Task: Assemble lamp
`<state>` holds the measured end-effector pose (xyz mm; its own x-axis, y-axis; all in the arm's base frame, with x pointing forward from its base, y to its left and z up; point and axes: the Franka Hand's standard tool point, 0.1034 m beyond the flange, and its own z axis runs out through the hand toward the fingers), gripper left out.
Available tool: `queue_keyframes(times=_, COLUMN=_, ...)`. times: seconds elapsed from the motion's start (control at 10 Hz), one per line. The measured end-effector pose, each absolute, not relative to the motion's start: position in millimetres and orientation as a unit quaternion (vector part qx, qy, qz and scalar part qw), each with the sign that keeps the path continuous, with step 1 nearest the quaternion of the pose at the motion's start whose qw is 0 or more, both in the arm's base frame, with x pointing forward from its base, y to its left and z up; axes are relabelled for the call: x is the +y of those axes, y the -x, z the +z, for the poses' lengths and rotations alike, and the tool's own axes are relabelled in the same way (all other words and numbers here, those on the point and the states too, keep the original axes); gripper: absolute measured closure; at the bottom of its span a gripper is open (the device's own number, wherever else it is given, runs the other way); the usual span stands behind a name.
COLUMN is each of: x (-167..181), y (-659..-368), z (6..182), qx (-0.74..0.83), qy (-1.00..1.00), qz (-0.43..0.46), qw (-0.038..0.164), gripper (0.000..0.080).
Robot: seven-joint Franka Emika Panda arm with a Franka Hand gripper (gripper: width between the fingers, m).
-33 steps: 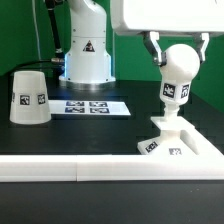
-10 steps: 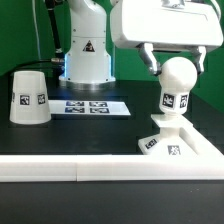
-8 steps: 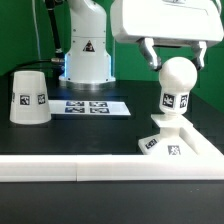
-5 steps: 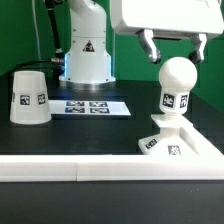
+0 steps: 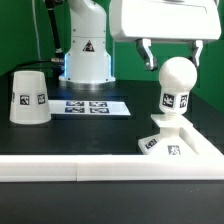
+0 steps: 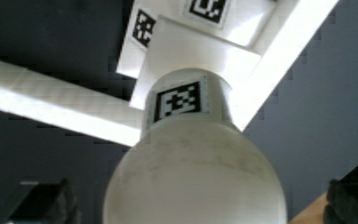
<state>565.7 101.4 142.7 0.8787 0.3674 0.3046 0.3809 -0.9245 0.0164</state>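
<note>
The gripper [image 5: 171,52] has let go of the bulb [image 5: 177,85]. Its fingers now hang spread wide on either side of the globe's upper part, holding nothing. The bulb stands upright by its neck on the square base [image 5: 172,144], at the exterior view's right, but that step does not look done yet (whether it is fully seated I cannot tell). Gripping the bulb again is likely next; the shade is well apart at the exterior view's left, past the marker board [image 5: 92,106]. The way across looks open. The white rail [image 5: 70,170] runs along the near edge, close by the base.
</note>
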Motion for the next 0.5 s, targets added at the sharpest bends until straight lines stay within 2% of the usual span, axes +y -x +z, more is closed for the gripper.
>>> queue_keyframes(times=0.5, x=105.7, y=-568.8, z=133.8, qx=-0.201, qy=0.979, qz=0.008, qw=0.039, gripper=0.0101)
